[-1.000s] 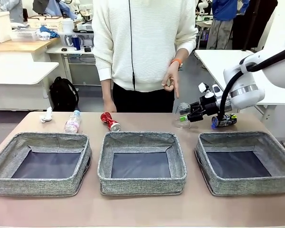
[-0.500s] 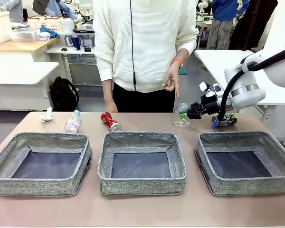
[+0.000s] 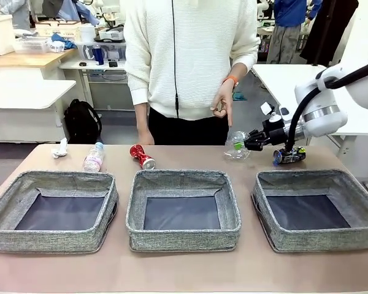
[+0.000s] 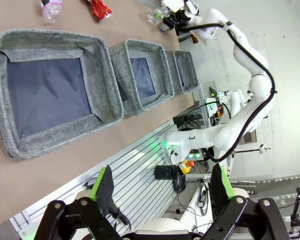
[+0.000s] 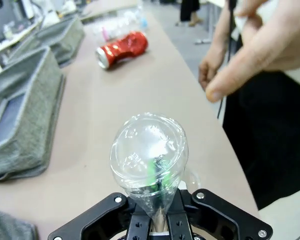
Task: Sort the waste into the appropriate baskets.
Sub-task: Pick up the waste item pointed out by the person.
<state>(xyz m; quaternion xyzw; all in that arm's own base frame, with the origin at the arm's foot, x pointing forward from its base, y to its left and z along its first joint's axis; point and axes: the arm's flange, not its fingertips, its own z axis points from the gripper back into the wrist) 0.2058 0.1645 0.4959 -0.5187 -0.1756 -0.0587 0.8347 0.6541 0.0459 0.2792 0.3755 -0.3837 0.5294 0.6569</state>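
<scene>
My right gripper is shut on the crushed clear plastic bottle, holding it just above the table's far edge. The right wrist view shows the bottle pinched by its narrow end in that gripper. A crushed black can lies just right of the gripper. The crushed red can, the small clear bottle with a pink label and crumpled white paper lie along the far edge. Three grey baskets stand in a row. My left gripper hangs open off the table's side.
A person in a white sweater stands at the far side, one hand hanging close above the held bottle. That hand looms near in the right wrist view. Bare table runs in front of the baskets.
The right gripper's jaws closed on the crushed clear bottle and lifted it slightly off the table. The left gripper stayed open.
</scene>
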